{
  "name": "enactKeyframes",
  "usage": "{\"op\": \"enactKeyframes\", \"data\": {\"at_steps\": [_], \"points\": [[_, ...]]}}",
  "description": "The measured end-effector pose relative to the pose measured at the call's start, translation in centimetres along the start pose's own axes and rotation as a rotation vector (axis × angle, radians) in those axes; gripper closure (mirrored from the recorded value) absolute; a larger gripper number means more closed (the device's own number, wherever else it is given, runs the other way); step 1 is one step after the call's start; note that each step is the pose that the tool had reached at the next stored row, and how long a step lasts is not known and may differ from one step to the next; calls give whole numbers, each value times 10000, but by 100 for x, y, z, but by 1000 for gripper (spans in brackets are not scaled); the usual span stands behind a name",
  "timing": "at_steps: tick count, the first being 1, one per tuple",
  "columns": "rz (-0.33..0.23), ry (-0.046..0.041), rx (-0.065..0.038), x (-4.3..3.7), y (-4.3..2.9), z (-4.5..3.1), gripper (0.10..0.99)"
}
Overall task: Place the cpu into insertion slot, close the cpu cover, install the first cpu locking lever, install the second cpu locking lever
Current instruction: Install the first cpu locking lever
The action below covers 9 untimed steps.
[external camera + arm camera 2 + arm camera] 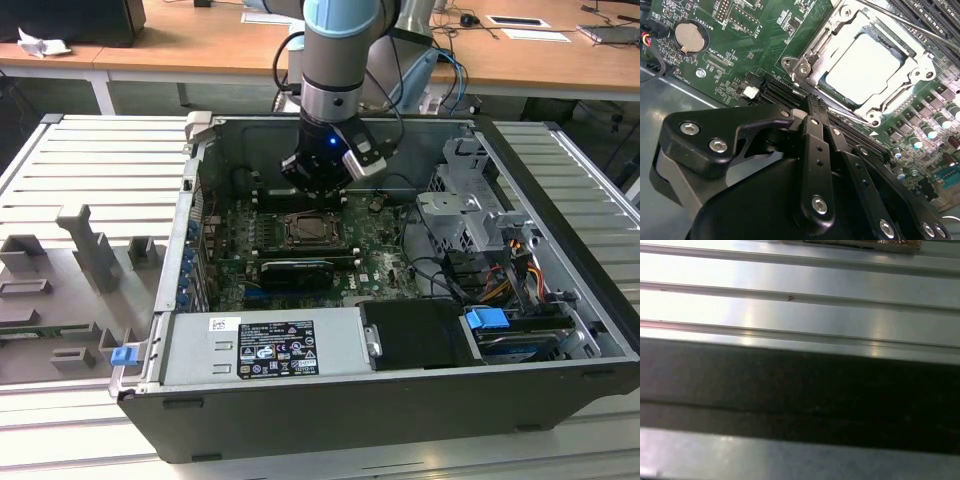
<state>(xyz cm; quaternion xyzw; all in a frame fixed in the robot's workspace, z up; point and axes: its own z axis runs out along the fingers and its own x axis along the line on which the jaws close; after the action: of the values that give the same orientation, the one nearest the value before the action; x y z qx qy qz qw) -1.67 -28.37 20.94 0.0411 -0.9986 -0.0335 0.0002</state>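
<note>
End effector [814, 102] closed, gripping nothing, hovering low over the board [740, 50]. The cpu [865, 65] lies seated under the lowered cover [832, 40], just beyond the fingertips. A thin lever [912, 26] runs along the cover's far edge, away from the end effector.

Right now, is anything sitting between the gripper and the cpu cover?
Nothing visible. In the second wrist view the gripper, shut and empty, sits just short of the cpu cover, with only black slots on the motherboard between them. The cpu lies under the cover's window.
</note>
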Motion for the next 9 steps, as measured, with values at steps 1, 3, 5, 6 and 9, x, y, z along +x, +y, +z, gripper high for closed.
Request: {"op": "enactKeyframes", "data": {"at_steps": [1,3,5,6,9], "points": [[0,-1,0,-3,-1,5,980],[0,0,1,-6,-2,17,980],[1,0,11,-6,-2,25,980],[0,3,29,-9,-3,33,980],[1,7,67,-12,-4,44,980]]}}
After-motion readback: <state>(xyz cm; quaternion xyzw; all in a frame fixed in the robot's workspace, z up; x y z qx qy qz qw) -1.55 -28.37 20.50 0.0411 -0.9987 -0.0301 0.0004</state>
